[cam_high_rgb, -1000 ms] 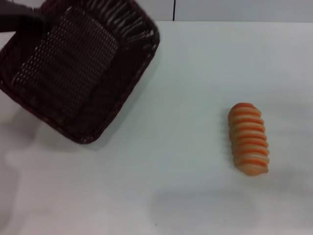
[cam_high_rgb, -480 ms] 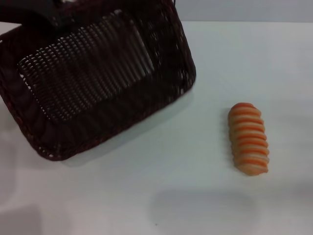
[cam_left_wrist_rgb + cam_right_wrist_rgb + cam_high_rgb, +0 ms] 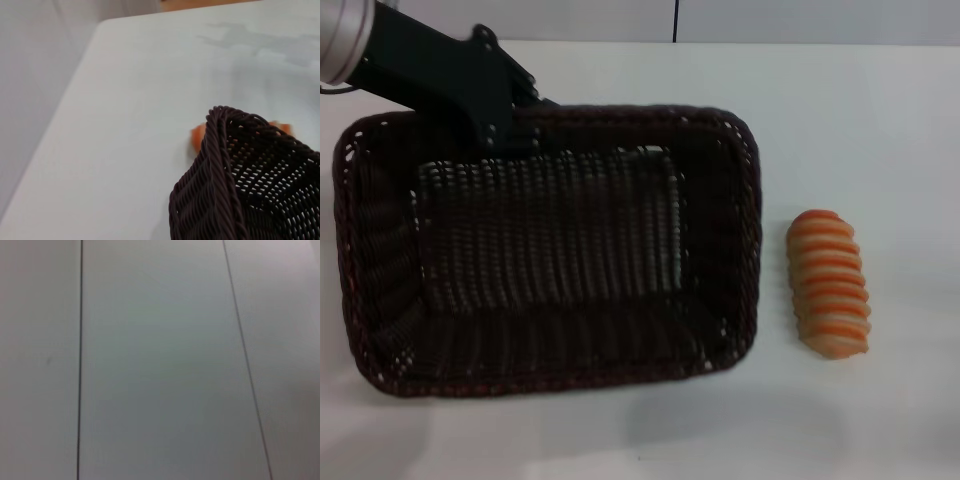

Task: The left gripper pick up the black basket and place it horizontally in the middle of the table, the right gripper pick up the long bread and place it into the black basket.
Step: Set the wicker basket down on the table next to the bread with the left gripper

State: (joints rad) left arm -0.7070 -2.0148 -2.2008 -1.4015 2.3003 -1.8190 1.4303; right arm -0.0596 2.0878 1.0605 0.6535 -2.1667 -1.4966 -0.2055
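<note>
The black basket (image 3: 748, 230) lies lengthwise across the left and middle of the white table (image 3: 880, 110) in the head view, open side up and empty. My left gripper (image 3: 523, 128) reaches in from the far left and is shut on the basket's far rim. A shadow under the near edge suggests the basket hangs slightly above the table. The long bread (image 3: 828, 283), cream with orange stripes, lies on the table just right of the basket, apart from it. The left wrist view shows a basket corner (image 3: 225, 150) and a bit of the bread (image 3: 196, 137) behind it. My right gripper is out of view.
A back wall with a thin dark seam (image 3: 676, 20) runs behind the table's far edge. The right wrist view shows only pale flat panels with thin dark lines (image 3: 80, 360). White tabletop lies right of the bread and in front of the basket.
The basket has swung from the far left corner toward the middle and turned from tilted to lengthwise and level. My left arm has come into view with it. The bread has not moved.
</note>
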